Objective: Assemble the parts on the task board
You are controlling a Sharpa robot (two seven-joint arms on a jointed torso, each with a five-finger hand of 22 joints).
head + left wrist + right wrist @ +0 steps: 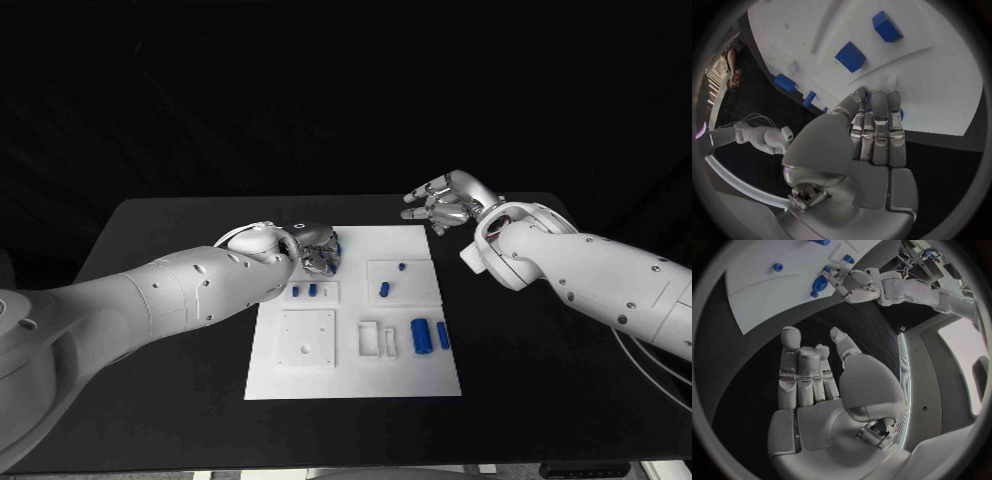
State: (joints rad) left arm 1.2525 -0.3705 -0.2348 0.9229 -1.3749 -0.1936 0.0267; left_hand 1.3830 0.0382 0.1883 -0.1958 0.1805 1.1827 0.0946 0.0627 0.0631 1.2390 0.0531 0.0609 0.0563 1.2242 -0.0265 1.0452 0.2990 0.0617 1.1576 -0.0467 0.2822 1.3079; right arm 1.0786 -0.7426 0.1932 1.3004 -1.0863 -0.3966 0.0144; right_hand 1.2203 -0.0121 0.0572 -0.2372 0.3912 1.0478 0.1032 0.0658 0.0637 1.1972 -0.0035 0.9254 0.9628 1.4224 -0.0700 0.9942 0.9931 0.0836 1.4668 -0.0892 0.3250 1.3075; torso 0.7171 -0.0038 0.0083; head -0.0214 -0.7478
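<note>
The black worktop [173, 225] carries the white task board [353, 385]. The right hand [447, 200] hovers beyond the board's far right corner, fingers apart, holding nothing. The left hand [310, 250] rests at the board's far left corner, fingers pressed together; whether it holds anything, I cannot tell. Blue parts [421, 336] lie on the board.
</note>
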